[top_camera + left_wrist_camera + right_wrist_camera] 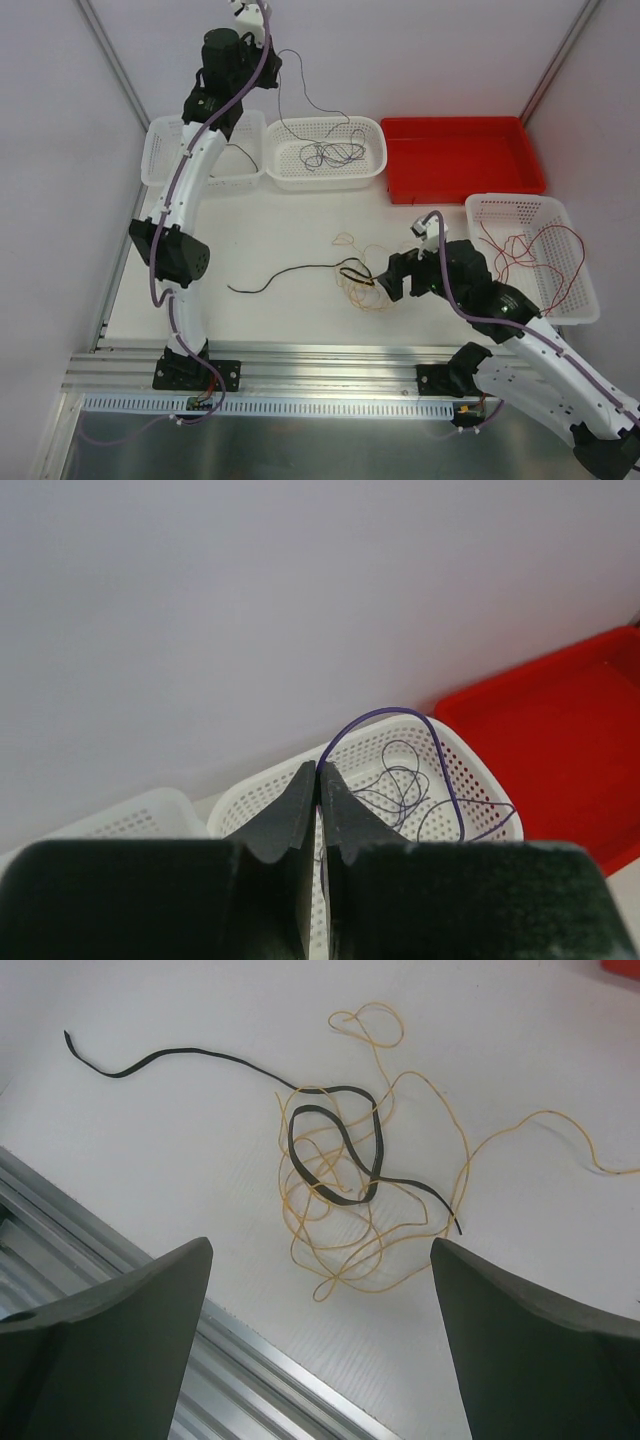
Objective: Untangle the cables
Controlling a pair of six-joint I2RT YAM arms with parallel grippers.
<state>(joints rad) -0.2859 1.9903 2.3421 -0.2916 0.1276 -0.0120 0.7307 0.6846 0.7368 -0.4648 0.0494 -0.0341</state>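
The left gripper [318, 780], raised far back, pinches a purple cable [390, 712] trailing into the middle white basket [325, 181]. The black cable [200, 1054] and yellow cable [465, 1160] lie knotted together on the tabletop [150, 1140] under the wide-open right gripper [320, 1245]. That pair looks left to do.

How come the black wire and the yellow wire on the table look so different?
The black wire is thicker and dark; the yellow wire is thin and pale. The black wire makes one loop with a long tail stretching away; the yellow wire curls into many loops. Both lie tangled together on the white table.
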